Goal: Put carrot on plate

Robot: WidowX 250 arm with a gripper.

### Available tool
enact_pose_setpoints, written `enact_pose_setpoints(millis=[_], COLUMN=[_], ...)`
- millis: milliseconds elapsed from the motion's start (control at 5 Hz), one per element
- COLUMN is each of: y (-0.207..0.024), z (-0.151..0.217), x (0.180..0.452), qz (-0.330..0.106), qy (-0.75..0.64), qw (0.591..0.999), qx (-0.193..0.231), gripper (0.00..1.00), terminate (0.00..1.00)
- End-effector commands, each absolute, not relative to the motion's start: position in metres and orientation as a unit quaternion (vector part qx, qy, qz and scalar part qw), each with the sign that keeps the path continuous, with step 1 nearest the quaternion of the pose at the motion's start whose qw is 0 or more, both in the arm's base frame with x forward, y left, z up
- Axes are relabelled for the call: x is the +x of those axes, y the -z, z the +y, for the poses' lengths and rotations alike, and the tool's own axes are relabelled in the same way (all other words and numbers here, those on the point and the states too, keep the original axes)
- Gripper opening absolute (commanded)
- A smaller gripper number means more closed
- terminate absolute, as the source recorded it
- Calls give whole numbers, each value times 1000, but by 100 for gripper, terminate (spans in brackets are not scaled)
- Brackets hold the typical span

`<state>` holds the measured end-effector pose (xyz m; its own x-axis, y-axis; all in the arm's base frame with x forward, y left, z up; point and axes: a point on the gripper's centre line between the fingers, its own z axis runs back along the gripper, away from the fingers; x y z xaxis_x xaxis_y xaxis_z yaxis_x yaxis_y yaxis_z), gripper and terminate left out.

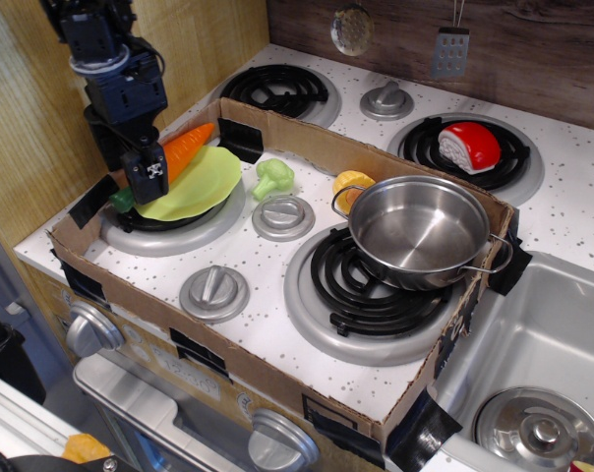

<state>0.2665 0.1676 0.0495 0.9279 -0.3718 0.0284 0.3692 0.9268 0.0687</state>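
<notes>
At the left edge, the gripper has released the carrot near its green end, over the plate. The placing step is going on; next it needs only to back away.

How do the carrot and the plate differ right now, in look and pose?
The carrot is long, tapered and orange; the plate is round, shallow and lime green. The carrot is released, slanting over the plate's back-left edge; the plate rests free on the burner. Both look like smooth plastic.
</notes>
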Motion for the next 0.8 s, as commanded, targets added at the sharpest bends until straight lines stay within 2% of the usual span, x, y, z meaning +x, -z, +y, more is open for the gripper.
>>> enact_pose_setpoints(millis=[0, 200, 400, 600], y=[-121, -146, -156, -166], z=[164, 156, 137, 116], x=[272, 270, 258, 257], qz=[-24, -5, 2, -11], qy=[176, 164, 151, 133], qw=[977, 976, 979, 984], qx=[118, 142, 137, 116], gripper=[100, 100, 100, 100], terminate=[0, 0, 0, 0])
